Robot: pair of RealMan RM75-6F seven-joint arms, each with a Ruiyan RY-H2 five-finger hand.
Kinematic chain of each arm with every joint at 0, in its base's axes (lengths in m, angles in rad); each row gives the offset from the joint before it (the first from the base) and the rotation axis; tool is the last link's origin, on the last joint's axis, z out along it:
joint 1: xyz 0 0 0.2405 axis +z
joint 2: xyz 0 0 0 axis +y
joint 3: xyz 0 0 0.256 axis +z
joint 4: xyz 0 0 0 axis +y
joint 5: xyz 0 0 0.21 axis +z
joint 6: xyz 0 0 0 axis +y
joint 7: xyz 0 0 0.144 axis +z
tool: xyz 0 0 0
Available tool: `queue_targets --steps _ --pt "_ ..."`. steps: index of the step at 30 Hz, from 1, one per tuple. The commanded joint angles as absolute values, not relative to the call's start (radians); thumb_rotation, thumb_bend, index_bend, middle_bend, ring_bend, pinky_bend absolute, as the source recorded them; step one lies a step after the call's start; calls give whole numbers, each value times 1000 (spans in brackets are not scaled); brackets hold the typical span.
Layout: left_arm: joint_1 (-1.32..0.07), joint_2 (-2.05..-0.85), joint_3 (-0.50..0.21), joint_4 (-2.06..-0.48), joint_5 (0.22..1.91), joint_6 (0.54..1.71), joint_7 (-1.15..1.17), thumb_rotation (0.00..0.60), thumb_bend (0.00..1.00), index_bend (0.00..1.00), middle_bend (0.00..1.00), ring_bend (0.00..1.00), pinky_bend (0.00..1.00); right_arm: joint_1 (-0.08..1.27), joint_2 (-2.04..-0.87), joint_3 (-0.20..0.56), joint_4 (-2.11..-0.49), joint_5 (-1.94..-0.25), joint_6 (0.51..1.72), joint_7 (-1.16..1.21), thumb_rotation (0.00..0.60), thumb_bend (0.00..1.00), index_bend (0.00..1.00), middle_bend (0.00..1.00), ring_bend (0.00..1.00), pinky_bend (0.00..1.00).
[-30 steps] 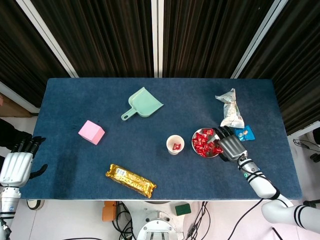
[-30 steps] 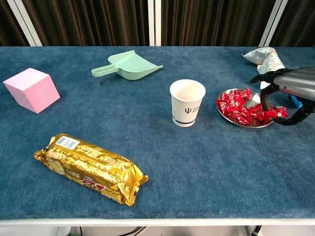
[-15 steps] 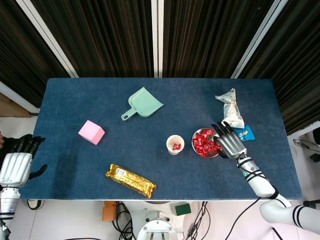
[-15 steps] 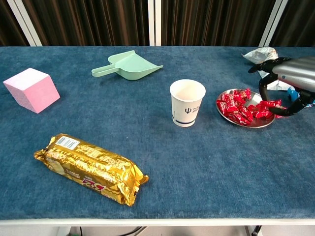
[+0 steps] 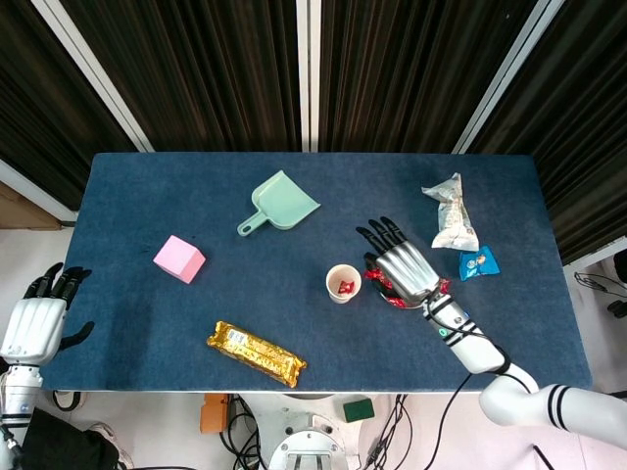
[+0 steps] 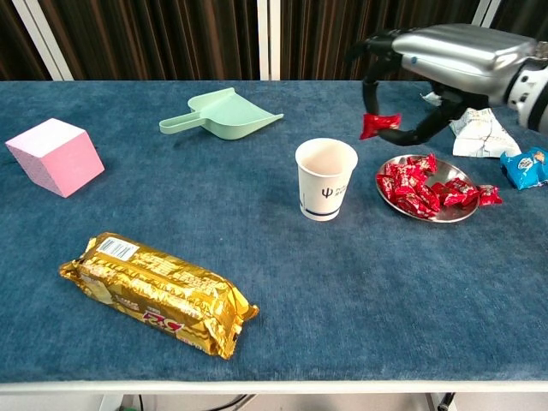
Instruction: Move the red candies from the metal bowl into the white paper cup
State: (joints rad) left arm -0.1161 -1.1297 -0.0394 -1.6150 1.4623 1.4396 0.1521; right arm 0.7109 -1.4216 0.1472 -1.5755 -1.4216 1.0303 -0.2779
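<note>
My right hand [image 6: 437,60] hangs raised over the table, between the white paper cup [image 6: 325,178] and the metal bowl [image 6: 428,212], and pinches one red candy [image 6: 378,125] between thumb and a finger. In the head view the right hand [image 5: 402,264] covers most of the metal bowl [image 5: 390,301], and a red candy lies inside the white paper cup [image 5: 343,283]. Several red candies [image 6: 425,187] fill the bowl. My left hand [image 5: 34,321] stays off the table's left edge, fingers apart, holding nothing.
A mint dustpan [image 6: 221,114] lies at the back, a pink cube [image 6: 54,156] at the left, a gold snack bar [image 6: 158,291] near the front. A white crumpled packet [image 6: 475,128] and a blue wrapper [image 6: 524,167] lie right of the bowl.
My right hand has lifted out of the bowl with one red candy and travelled left and up toward the cup. The left hand has barely shifted.
</note>
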Motion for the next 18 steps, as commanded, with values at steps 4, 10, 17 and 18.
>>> queue_targets --steps 4,10,17,18 --pt "-113 -1128 -40 -1614 1463 1446 146 600 185 172 154 58 204 759 -1516 176 -1531 -1420 1005 -274 600 438 709 66 0 0" --pt "-110 -1124 -40 -1610 1466 1453 132 600 185 172 155 58 204 776 -1536 169 -1514 -1421 987 -273 600 361 410 37 0 0" --pt "-110 -1127 -38 -1611 1468 1453 142 600 185 173 155 57 206 752 -1488 152 -1546 -1450 1027 -259 600 367 209 28 0 0" --pt "-109 -1127 -37 -1612 1469 1453 143 600 185 173 155 58 205 743 -1476 148 -1553 -1452 1037 -261 600 367 208 29 0 0"
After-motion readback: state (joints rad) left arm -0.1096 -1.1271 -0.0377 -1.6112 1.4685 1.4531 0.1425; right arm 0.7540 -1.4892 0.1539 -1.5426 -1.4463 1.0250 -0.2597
